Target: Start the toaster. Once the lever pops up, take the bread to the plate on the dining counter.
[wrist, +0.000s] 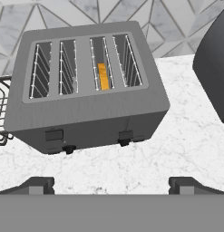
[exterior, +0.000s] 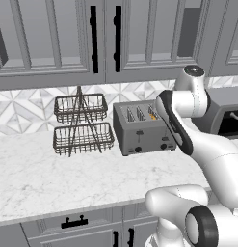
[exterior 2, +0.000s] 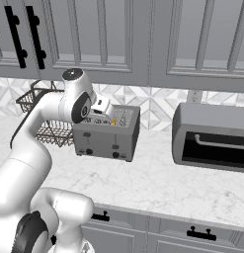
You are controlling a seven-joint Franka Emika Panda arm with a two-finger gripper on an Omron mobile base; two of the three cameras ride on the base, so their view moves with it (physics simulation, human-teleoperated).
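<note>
Grey toaster (wrist: 88, 86) sits at the counter's (exterior: 38, 178) back edge with bread (wrist: 103, 76) down in its third slot, right lever pressed, so I've got the wait for the pop-up and taking the bread to the plate left, gripper (wrist: 111, 185) wide open above, holding nothing.

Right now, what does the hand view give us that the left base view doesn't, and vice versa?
Hand view alone: the fingers spread open short of the toaster's front, and the bread clearly sunk in the third slot from the left. Left base view alone: the two-tier wire basket in full, upper cabinets, the arm. Both: the toaster on the marble counter, its front levers and knobs, and the dark appliance at its right.
</note>
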